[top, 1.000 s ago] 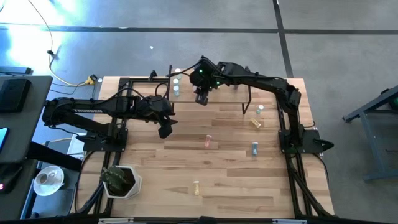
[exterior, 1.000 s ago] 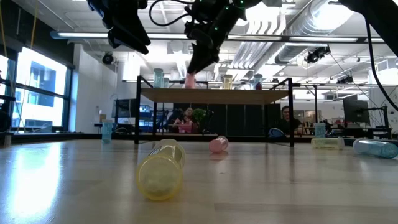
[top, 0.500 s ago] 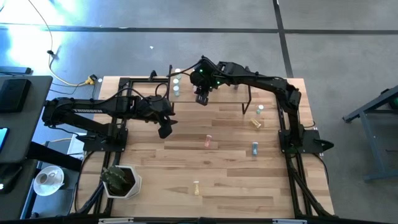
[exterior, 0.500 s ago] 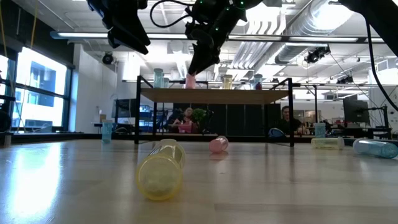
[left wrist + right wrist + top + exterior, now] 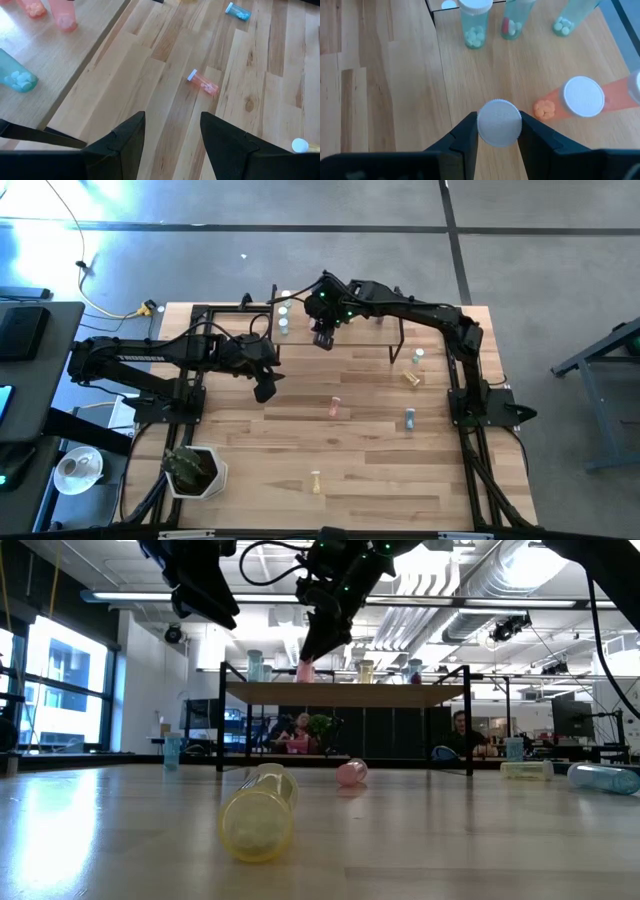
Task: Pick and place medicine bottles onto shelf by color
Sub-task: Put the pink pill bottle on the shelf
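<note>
Overhead and table-level views of a two-arm bottle-sorting bench. The right gripper [image 5: 322, 338] sits at upper centre of the high view, over the near edge of the shelf [image 5: 362, 330]; its fingers [image 5: 464, 136] are clenched on a white-capped bottle [image 5: 499, 123], whose cap fills the gap between them in the right wrist view, while the low view shows a pink body [image 5: 305, 669] below the claw, at the shelf top. Standing on the shelf in the same wrist view are three teal-green bottles [image 5: 475, 20] along the upper edge and two pink-orange bottles [image 5: 583, 96] at right. The left gripper [image 5: 264, 389] hangs left of centre above the table [image 5: 250, 470], jaws apart and holding nothing, as the left wrist view confirms. On the table lie a pink bottle [image 5: 334, 408] at centre, a blue bottle [image 5: 410, 419] to its right, a yellow bottle [image 5: 316, 480] at lower centre and another yellow one [image 5: 411, 378] at right, beside an upright white-capped bottle [image 5: 417, 357].
</note>
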`<state>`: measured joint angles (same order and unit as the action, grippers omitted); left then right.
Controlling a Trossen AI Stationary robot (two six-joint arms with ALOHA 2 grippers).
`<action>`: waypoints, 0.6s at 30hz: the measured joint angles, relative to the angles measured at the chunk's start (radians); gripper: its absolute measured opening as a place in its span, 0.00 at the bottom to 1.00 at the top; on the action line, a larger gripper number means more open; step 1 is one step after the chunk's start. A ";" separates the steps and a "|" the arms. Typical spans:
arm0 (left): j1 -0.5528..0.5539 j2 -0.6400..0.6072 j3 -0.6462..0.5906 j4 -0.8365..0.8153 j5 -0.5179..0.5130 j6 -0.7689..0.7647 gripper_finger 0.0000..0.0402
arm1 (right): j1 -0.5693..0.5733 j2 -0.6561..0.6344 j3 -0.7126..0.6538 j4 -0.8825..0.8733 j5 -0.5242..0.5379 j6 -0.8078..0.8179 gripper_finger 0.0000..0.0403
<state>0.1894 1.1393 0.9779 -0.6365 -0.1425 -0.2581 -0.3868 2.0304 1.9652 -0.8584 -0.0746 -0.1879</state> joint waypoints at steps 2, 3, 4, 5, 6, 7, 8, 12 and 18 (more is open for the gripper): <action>0.000 0.000 0.000 0.000 0.000 0.000 0.45 | -0.001 0.000 0.000 -0.001 0.000 0.000 0.27; 0.000 0.000 0.000 0.000 0.000 0.000 0.45 | -0.001 0.000 0.000 -0.002 0.000 0.000 0.27; 0.000 0.000 0.000 0.000 0.000 0.000 0.45 | -0.001 0.000 0.000 -0.002 0.000 -0.001 0.27; 0.000 0.000 0.000 0.000 0.000 0.000 0.45 | -0.001 0.000 0.002 -0.003 0.001 -0.003 0.27; 0.000 0.000 0.000 0.000 0.000 0.000 0.45 | -0.001 0.001 0.006 -0.009 0.002 -0.003 0.27; 0.000 0.000 0.000 0.000 -0.001 0.000 0.45 | -0.001 0.002 0.011 -0.015 0.003 -0.003 0.27; 0.000 0.000 0.000 0.000 -0.001 0.000 0.45 | -0.001 0.003 0.014 -0.017 0.003 -0.003 0.27; 0.000 0.000 0.000 0.000 -0.001 0.000 0.45 | -0.001 0.005 0.027 -0.033 0.004 -0.003 0.27; 0.000 0.000 0.000 0.000 -0.002 0.000 0.45 | -0.001 0.005 0.027 -0.035 0.004 -0.003 0.27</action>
<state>0.1894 1.1393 0.9779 -0.6361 -0.1440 -0.2581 -0.3882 2.0350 1.9926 -0.8937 -0.0704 -0.1913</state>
